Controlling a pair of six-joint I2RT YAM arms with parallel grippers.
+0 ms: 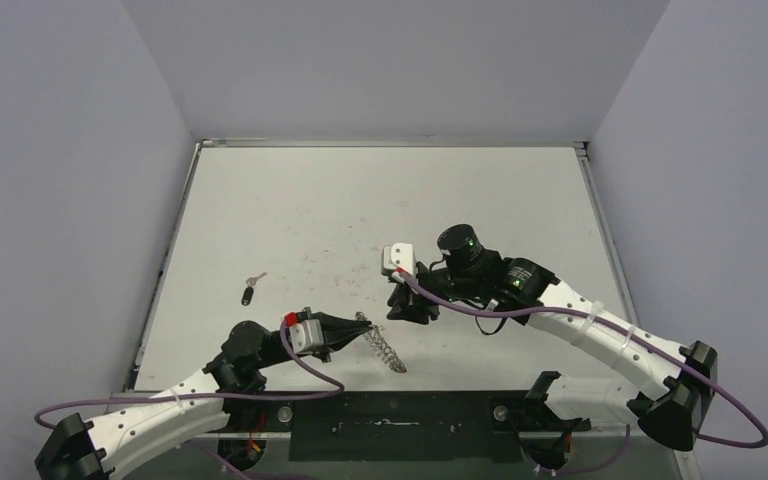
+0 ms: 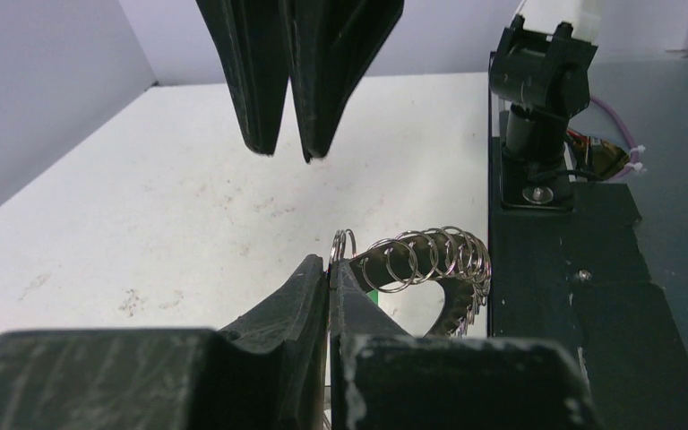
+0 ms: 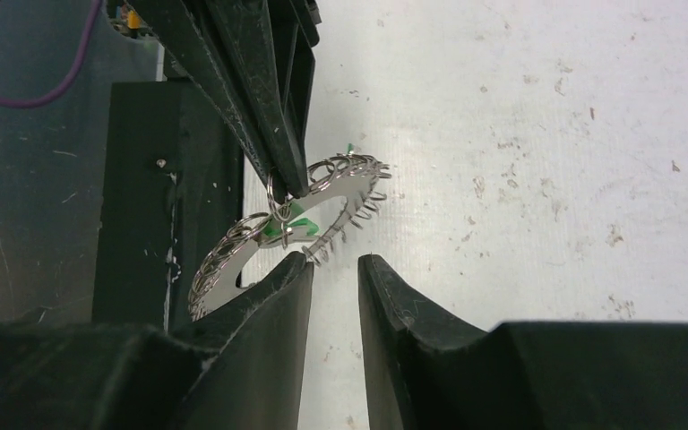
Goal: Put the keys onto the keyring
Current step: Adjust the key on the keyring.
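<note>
We see the left pincer (image 2: 330, 269) pressed together, pinching one small wire loop on the rim of the keyring (image 2: 423, 255). It holds the scalloped hoop on edge and tilted near the front edge of the table (image 1: 460, 200). A green key (image 3: 294, 224) shows at the hoop's rim, right beside the pinched loop (we cannot tell whether it is threaded on).

The right pincer (image 3: 334, 264) is slightly spread and holds nothing. Its tips are just beside the hoop, facing the left pincer's tips.

Well apart to the left, a black-headed key (image 1: 247, 296) lies on the table with a silvery piece (image 1: 257, 277) touching it. It is too small for us to say whether that piece is its blade or another key.
</note>
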